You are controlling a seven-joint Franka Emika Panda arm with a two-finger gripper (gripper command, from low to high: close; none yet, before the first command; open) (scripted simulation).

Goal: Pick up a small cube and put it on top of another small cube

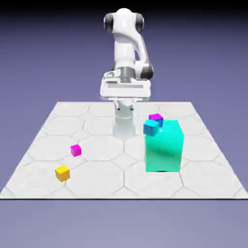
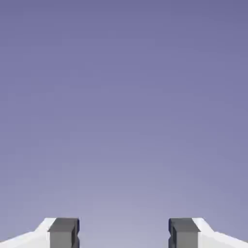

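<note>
Yellow comes first: a small yellow cube [image 1: 62, 173] sits nearest the table's [image 1: 208, 186] front edge, toward its front-left corner as the exterior view shows it. Just behind it, a little further in from that edge and apart from it, lies the pink cube [image 1: 76, 150], alone on the tiles and untouched. Toward the exterior view's right stands the big teal block [image 1: 164, 147], near the middle of the table's right half. At its far top corner show a small blue cube [image 1: 151, 127] and a second pink cube [image 1: 155, 117]; whether they rest on the block or just behind it I cannot tell. Beyond all of these, near the middle of the table, the arm [image 1: 127, 43] is folded up with the gripper [image 1: 127, 102] high and well apart from every cube.

In the hand view the two grey fingertips [image 2: 63, 232] stand wide apart with only the violet backdrop between them: the gripper [image 2: 124, 235] is spread and holds nothing.

By my reading the task has barely begun; this is the approach step. The next move calls for swinging the hand out and down over the lone pink cube, jaws astride it.
</note>
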